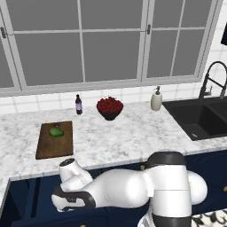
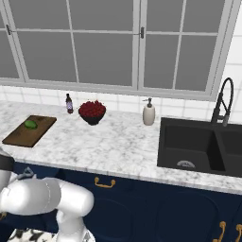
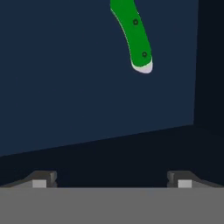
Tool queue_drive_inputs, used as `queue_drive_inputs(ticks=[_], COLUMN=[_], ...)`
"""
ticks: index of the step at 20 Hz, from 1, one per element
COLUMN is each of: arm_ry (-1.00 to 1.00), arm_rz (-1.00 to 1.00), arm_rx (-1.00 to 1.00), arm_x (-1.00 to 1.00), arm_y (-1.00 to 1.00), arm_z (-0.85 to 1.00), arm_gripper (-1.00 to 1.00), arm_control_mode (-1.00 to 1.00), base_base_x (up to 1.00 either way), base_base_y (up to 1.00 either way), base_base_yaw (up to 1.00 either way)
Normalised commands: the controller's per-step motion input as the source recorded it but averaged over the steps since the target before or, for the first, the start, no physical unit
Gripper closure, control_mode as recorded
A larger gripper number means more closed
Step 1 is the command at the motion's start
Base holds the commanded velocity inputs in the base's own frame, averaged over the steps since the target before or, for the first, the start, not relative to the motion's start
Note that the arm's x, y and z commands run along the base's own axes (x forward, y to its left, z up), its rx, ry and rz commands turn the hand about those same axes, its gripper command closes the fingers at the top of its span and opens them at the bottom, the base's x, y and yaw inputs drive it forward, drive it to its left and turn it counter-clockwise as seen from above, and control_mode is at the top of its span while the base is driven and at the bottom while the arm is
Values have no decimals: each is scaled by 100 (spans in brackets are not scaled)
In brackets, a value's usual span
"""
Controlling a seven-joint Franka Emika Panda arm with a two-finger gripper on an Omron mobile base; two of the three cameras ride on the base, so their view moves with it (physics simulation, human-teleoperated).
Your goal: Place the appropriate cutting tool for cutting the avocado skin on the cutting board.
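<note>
The cutting tool (image 3: 134, 33) shows its bright green handle with a pale end, lying on the dark blue floor of a drawer; its blade runs out past the top of the hand view. My gripper (image 3: 112, 181) hangs open well short of the handle, its two fingertips (image 3: 40, 182) wide apart with nothing between them. On the marble counter lies the dark brown cutting board (image 1: 54, 146) (image 2: 26, 136), at the left. The small green avocado (image 1: 56, 131) (image 2: 30, 124) rests on the board's far half. My arm is folded low in front of the counter, below the board.
A dark bowl of red fruit (image 1: 109, 107), a small dark bottle (image 1: 79, 104) and a soap dispenser (image 1: 156, 99) stand along the back wall. A black sink (image 1: 201, 117) with a faucet (image 1: 213, 80) lies to the right. A drawer wall (image 3: 209, 65) rises right of the knife.
</note>
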Motion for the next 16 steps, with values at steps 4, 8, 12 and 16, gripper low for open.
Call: queue_drive_inputs(ticks=[4,8,12,16], arm_ry=[3,13,16,8], arm_rz=[0,-3,-9,-4], arm_rx=[0,4,6,-1], arm_x=[-87,-93,-86,7], arm_y=[6,4,2,4], arm_z=[-4,6,26,44], arm_gripper=[-100,-100,-100,-100], arm_control_mode=[-100,-100,-100,-100], base_base_x=[0,0,0,0], base_base_y=[0,0,0,0], base_base_yaw=[0,0,0,0])
